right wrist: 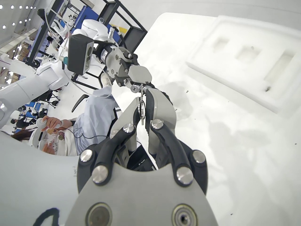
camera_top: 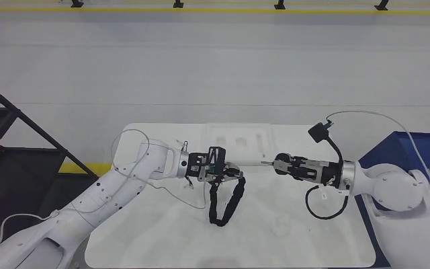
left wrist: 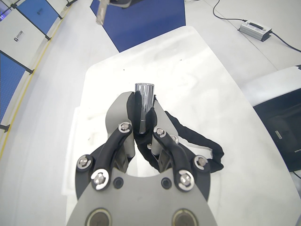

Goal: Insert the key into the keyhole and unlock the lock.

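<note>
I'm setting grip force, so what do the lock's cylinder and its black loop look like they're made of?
The lock cylinder looks like polished, chrome-like metal, since it mirrors bright streaks. The black loop seems a matte fabric sleeve, wrinkled and limp; what lies inside cannot be told.

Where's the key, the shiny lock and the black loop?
small silver metal key (left wrist: 101, 12): left wrist view, on its blade.
shiny silver cylinder lock (left wrist: 144, 102): left wrist view, on its barrel.
black fabric-covered loop (left wrist: 192, 134): left wrist view, on its hanging stretch.

Left end effector, right end effector, clenched
</note>
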